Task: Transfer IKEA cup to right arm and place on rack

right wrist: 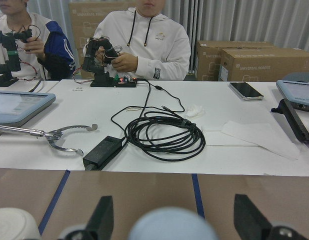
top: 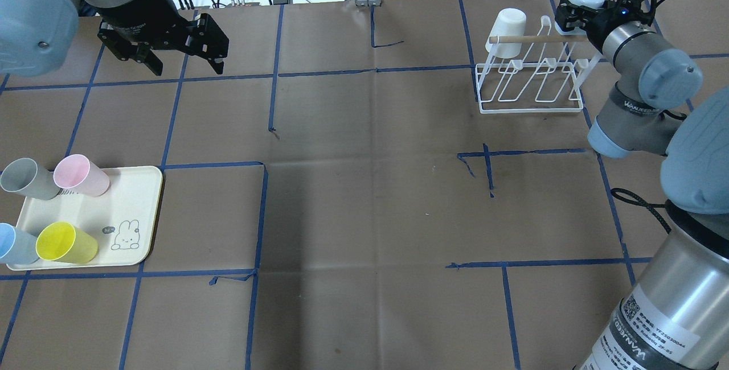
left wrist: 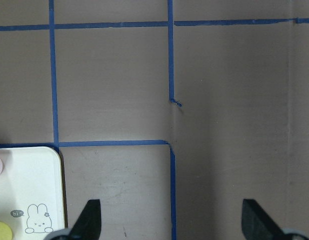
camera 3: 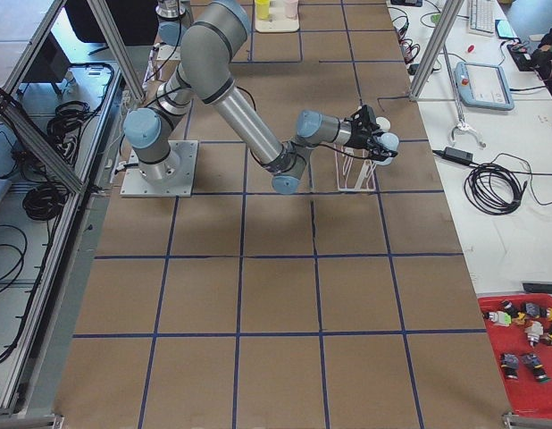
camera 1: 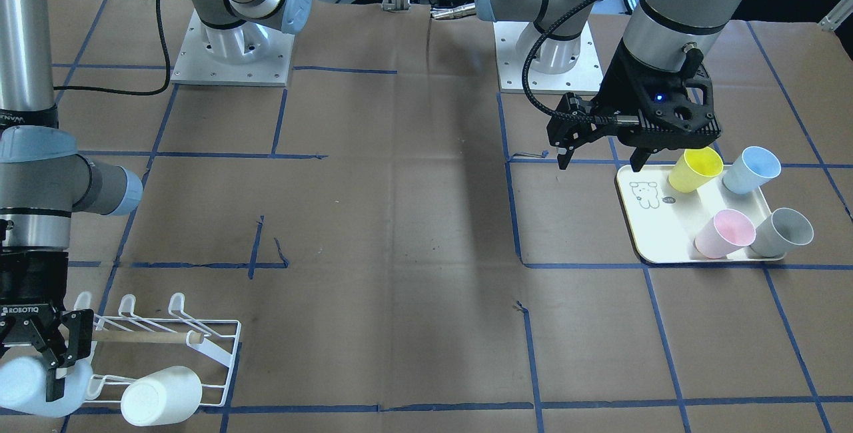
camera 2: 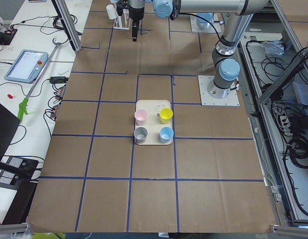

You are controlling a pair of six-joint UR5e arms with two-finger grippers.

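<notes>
- In the lower left corner of the front-facing view, nearest the camera, the right gripper (right wrist: 174, 216) hangs at the end of the rack (camera 1: 212, 354) with its fingers spread. The pale blue IKEA cup (camera 1: 26, 386) sits between them. The wrist view shows a slim gap on either side of the cup, so I judge it is not pinched.
- I cannot tell whether the cup is threaded onto a prong or merely leans on the wire, because the gripper hides that spot.
- Just beside it, a white cup (camera 1: 160, 396) lies tipped on the rack's near row. The wooden dowel (camera 1: 143, 337) runs across close to the fingers.
- If the IKEA cup is only half seated, drawing the gripper away could let it tip off the rack's end and roll across the table (camera 1: 400, 253).
- A finger that catches the cup wall, the dowel or a prong could drag the light wire rack or knock the white cup loose. A straight retreat along the cup's axis looks safest.
- Farther back, at middle right, the tray (camera 1: 643, 233) carries a yellow cup (camera 1: 694, 170), a blue cup (camera 1: 750, 170), a pink cup (camera 1: 725, 233) and a grey cup (camera 1: 781, 233).
- Beyond the tray, the left gripper (camera 1: 601, 153) hovers spread wide and empty. Its wrist view shows bare table between the fingers and the tray's corner at lower left. It is well apart from the rack and poses little threat there.
</notes>
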